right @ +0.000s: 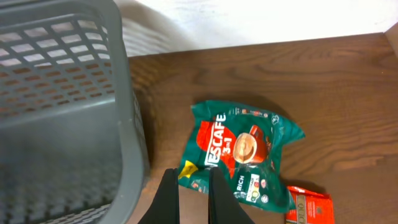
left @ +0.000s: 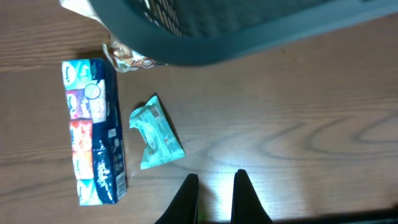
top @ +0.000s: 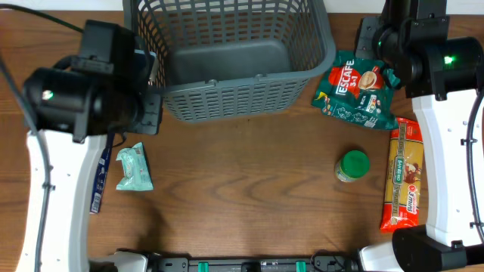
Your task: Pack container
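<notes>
Nearest you on the right, a red and yellow pasta packet (top: 404, 177) lies lengthwise, near to far, just beside the right arm's white link. Left of it, a little apart, a green-lidded jar (top: 352, 165) stands upright. Across the table on the left, a small teal packet (top: 134, 168) lies flat. Beside it is a long blue multipack (left: 93, 134), which the left arm partly covers in the overhead view.

Your left gripper (left: 216, 180) hangs over bare wood just to the right of the teal packet. Its fingers are drawn in to a narrow slit with nothing between them, and they touch neither packet. In the left wrist view, a crinkled pale wrapper (left: 124, 56) peeks out at the edge of the basket's rim (you cannot tell what it is).

Farther back on the right, a green Nescafé 3-in-1 sachet pack (top: 355, 91) lies crumpled on the table. Your right gripper (right: 191, 177) hovers above the edge of that pack. Its fingers are pinched close together and hold nothing.

The container (top: 249, 79), a dark grey slatted basket, sits upright at the far centre of the table between the two arms. Its far side runs out of the overhead view, and its solid floor shows through the open top. Its right wall stands near the Nescafé pack without touching it.
</notes>
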